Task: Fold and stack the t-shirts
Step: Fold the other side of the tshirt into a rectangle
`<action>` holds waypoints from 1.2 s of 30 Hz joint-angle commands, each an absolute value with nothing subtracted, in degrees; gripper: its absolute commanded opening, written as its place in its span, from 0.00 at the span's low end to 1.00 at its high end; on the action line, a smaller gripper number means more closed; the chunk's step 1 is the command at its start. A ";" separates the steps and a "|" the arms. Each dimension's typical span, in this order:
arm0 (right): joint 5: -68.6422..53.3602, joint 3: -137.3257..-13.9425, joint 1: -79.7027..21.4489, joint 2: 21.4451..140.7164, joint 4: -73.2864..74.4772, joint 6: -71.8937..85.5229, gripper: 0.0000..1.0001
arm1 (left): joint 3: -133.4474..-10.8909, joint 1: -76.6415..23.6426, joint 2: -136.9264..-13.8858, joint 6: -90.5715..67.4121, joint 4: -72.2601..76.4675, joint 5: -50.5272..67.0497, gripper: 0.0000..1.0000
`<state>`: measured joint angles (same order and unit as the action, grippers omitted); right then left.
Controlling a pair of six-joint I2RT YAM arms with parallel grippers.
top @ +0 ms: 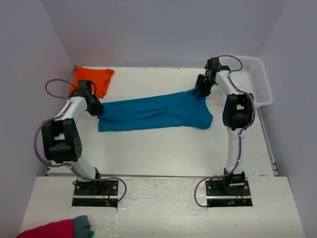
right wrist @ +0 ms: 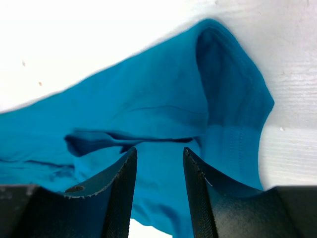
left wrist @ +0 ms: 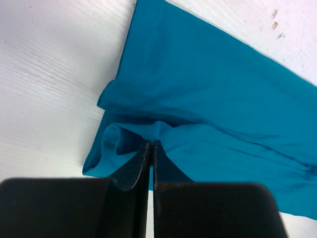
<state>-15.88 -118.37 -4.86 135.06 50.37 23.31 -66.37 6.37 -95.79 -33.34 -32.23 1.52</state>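
A teal tee (top: 153, 113) lies stretched left to right across the middle of the white surface (top: 163, 153), with one arm at each end of it. The left end effector (left wrist: 151, 145) is clamped together on a small raised pinch of the tee at its narrow left end, where the cloth is doubled over and its hem runs just beside the fingertips. Bare surface lies to the left of that hem.

At the wider right end, the right end effector (right wrist: 159, 156) hangs with its jaws apart over a rounded fold of the tee. One finger stands on each side of a crease, and neither is closed on the cloth. Beyond the fold's right edge the surface is bare.

The orange tee (top: 94, 78) sits bunched in the far left corner, against the wall. The left arm's wrist crosses between it and the teal tee.

A white basket (top: 262, 84) stands along the far right edge, just behind the right arm. A broad open strip runs between the teal tee's near edge and the arm bases, and a second one lies between its far edge and the back wall.

A crimson cloth (top: 47, 229) and a grey cloth (top: 81, 224) lie together at the near left, below the arm bases and well apart from both tees.
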 commanded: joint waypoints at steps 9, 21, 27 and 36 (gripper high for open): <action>-19.16 -119.64 -5.01 135.36 53.27 30.49 0.42 | -65.48 6.68 -91.49 -32.08 -29.80 6.32 0.00; -20.13 -102.66 -8.26 117.70 30.23 26.10 0.45 | -64.34 6.07 -92.20 -31.82 -28.13 6.16 0.00; -21.70 -95.37 -9.93 113.64 27.33 27.24 0.02 | -63.19 6.06 -92.63 -32.08 -27.25 6.50 0.00; -20.83 -92.81 -15.20 117.68 30.06 29.62 0.00 | -63.28 5.98 -93.60 -32.34 -27.07 7.47 0.00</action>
<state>-21.54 -92.58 -13.30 116.64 29.54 28.91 -63.40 6.28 -93.71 -33.34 -29.15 5.93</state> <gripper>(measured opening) 0.003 0.008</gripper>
